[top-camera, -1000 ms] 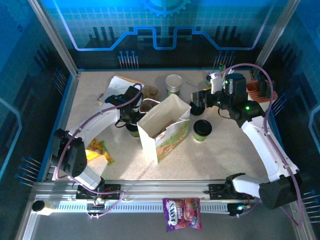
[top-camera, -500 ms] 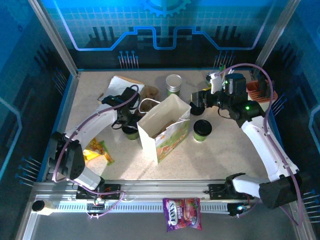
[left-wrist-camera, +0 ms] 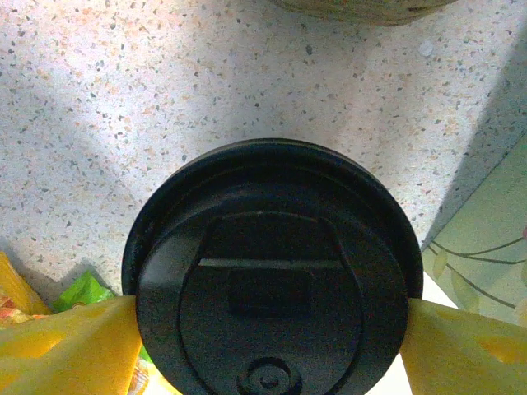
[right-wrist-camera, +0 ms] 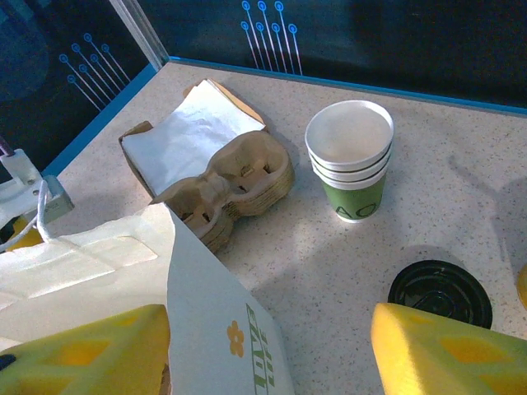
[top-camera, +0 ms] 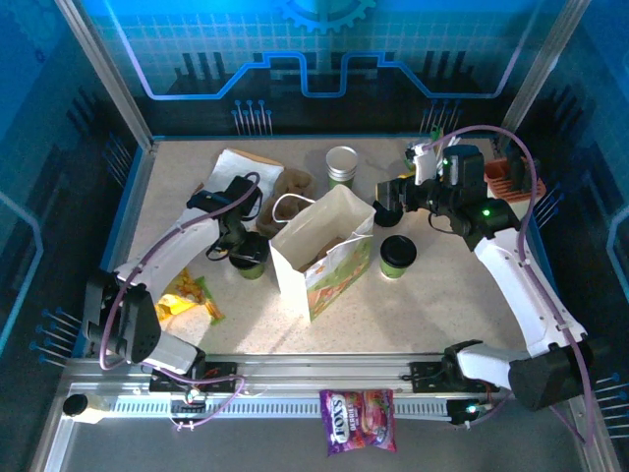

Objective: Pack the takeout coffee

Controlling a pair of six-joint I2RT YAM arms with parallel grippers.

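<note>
At the left half of the tabletop (top-camera: 442, 295), our left gripper (top-camera: 239, 244) hangs over the first takeout cup (top-camera: 252, 262), which stands upright just left of the paper bag (top-camera: 329, 258). From the wrist we look straight down on its black lid (left-wrist-camera: 272, 276). The yellow fingers (left-wrist-camera: 70, 346) sit at the rim on either side, spread wide; whether they are squeezing, we cannot tell.

As we judge it, the job is to take a firm hold on the cup wall below the lid, since a lid can pop off. Then we lift straight up, keep it level, clear the bag's tall rim and lower it into the open mouth.

Moving right, the second cup (top-camera: 397, 254) waits upright just right of the bag, near the middle of the tabletop. Farther right, toward the far edge, our right gripper (top-camera: 386, 205) hovers by the bag's far-right corner, fingers (right-wrist-camera: 449, 354) spread apart with nothing pinched. It could steady that flimsy rim.
</note>
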